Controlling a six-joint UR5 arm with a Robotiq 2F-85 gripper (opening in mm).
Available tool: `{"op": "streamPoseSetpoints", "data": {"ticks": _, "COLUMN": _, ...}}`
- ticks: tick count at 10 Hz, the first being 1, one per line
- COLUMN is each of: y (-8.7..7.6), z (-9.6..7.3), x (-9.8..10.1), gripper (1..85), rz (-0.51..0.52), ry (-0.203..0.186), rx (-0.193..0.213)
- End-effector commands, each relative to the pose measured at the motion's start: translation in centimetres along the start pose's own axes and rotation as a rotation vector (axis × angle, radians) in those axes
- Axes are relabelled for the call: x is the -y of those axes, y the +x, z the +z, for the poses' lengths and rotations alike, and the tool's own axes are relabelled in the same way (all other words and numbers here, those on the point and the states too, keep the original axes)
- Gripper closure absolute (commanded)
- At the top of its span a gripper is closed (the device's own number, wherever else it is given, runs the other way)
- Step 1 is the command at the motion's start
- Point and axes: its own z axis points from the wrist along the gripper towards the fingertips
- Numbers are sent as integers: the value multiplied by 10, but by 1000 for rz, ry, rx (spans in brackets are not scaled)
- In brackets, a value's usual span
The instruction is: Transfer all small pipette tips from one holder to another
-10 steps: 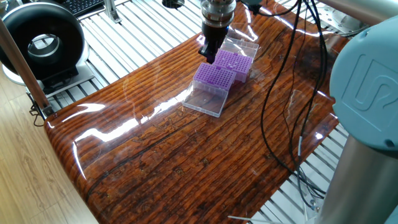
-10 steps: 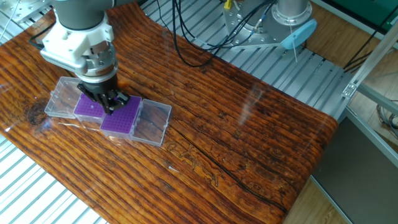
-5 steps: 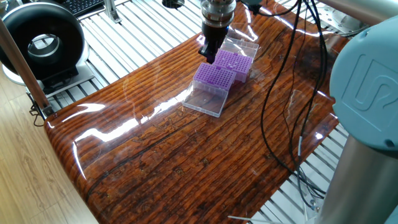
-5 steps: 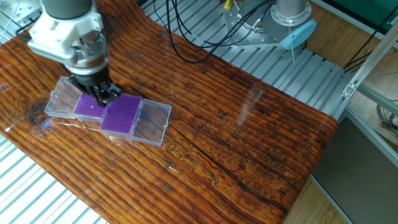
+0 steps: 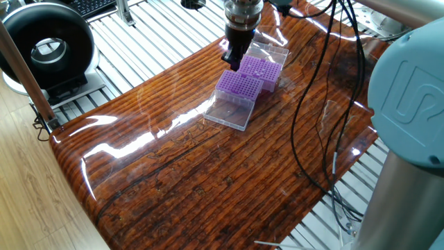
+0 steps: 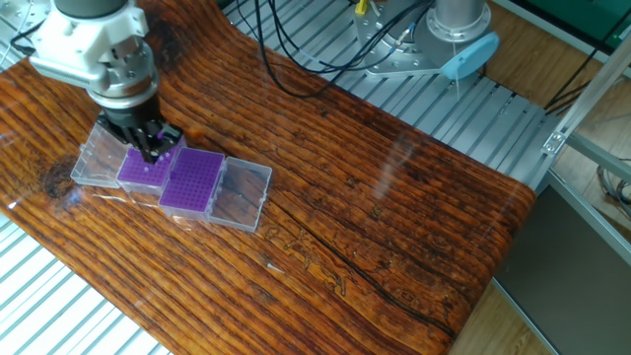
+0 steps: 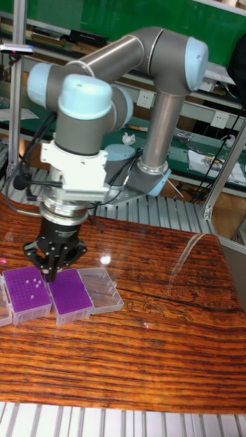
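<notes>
Two purple holders sit side by side on the wooden table, each in a clear hinged-lid box. In the tall fixed view the left holder (image 7: 26, 292) shows a few pale dots, likely small pipette tips; the right holder (image 7: 71, 296) looks bare. My gripper (image 7: 51, 274) points down just above the left holder's right edge, fingers drawn together. Any tip between them is too small to see. The other fixed view shows the gripper (image 6: 151, 149) over the left holder (image 6: 144, 171), beside the right holder (image 6: 192, 182). In one fixed view the gripper (image 5: 233, 61) hangs by the far holder (image 5: 263, 69), behind the near holder (image 5: 239, 84).
Open clear lids lie flat at both outer ends of the boxes (image 6: 97, 156) (image 6: 243, 193). Black cables (image 5: 312, 90) trail over the table. My arm's base (image 6: 449, 25) stands on the slatted metal bench behind. A black round device (image 5: 45, 48) sits off the table.
In the other fixed view the gripper has moved left, from above the seam between the two holders to above the left holder. The holders have not moved.
</notes>
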Motion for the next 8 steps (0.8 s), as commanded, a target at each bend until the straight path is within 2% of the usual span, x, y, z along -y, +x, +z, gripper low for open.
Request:
{"op": "streamPoseSetpoints", "data": {"ticks": 1, "y": 3, "z": 4, "x": 13, "gripper": 843, "rz": -26, "ry": -11, "rx": 28}}
{"op": "streamPoseSetpoints", "data": {"ticks": 4, "y": 4, "z": 15, "x": 20, "gripper": 843, "rz": -47, "ry": -19, "rx": 56}}
{"op": "streamPoseSetpoints", "data": {"ticks": 8, "y": 11, "z": 18, "x": 32, "gripper": 843, "rz": -70, "ry": -16, "rx": 63}}
